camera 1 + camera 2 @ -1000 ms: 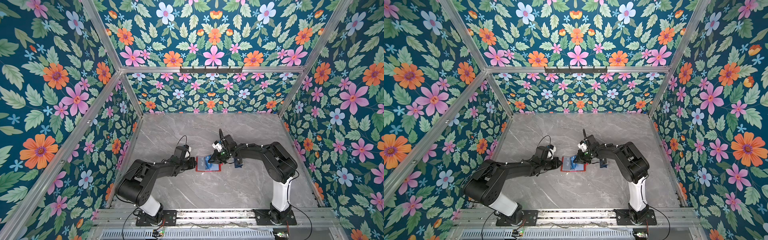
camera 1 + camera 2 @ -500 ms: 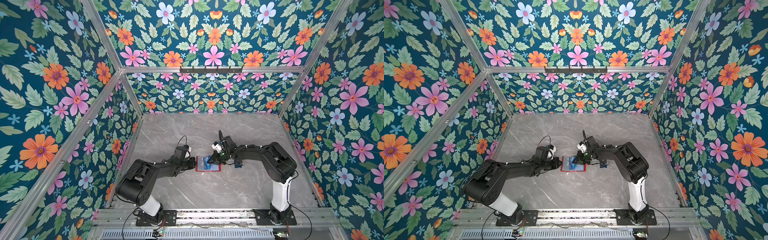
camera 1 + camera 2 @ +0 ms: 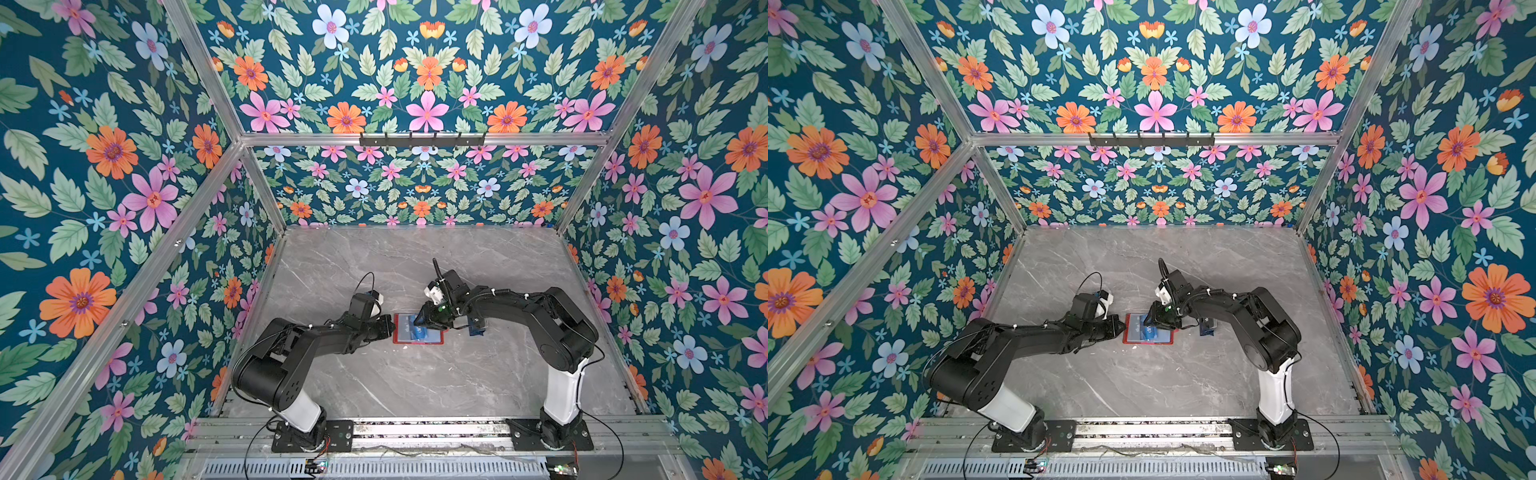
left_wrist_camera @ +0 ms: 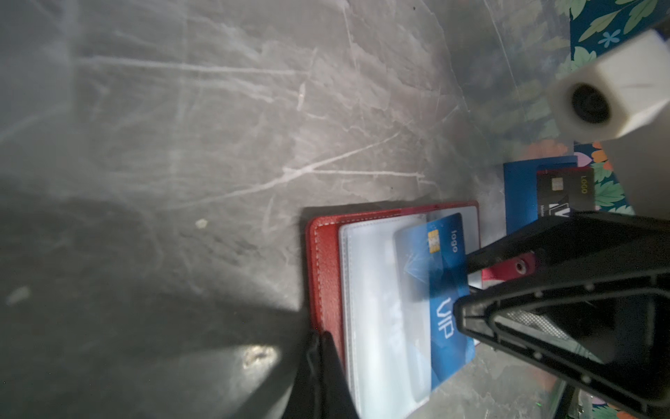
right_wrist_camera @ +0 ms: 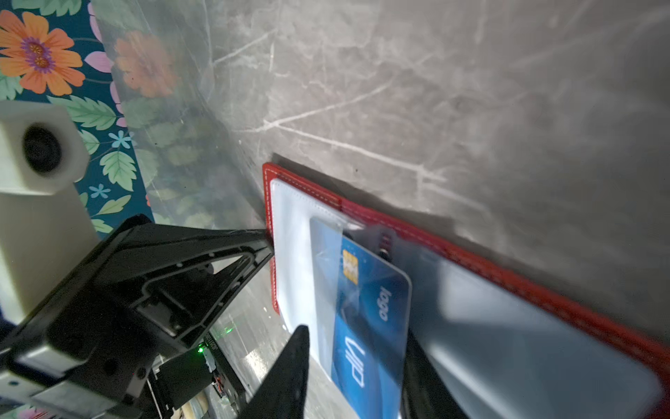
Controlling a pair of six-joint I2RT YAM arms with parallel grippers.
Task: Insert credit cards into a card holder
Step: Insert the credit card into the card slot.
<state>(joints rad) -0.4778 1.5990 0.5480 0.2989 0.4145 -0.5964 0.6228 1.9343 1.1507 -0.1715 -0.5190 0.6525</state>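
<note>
Left wrist view: the card holder (image 4: 326, 261) lies open on the table (image 4: 181, 145), with the blue card (image 4: 446, 290) partly inside its clear sleeve. Jaws of the right gripper (image 4: 464, 288) stand parted astride that card, gripping nothing. Jaws of the left gripper (image 4: 321, 348) are fully closed, tips against the holder's red edge.

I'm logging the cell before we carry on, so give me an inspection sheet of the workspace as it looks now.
Surface: grey marble tabletop, a few pale specks.
Job's things: red card holder open flat; blue card partly in a clear sleeve; dark card in blue tray.
Clutter: nothing seen.
Grippers: left gripper shut at holder's edge; right gripper open astride blue card.
Cables: black cable looping over left wrist; leads at the bases.
Surroundings: floral walls, aluminium frame.
</note>
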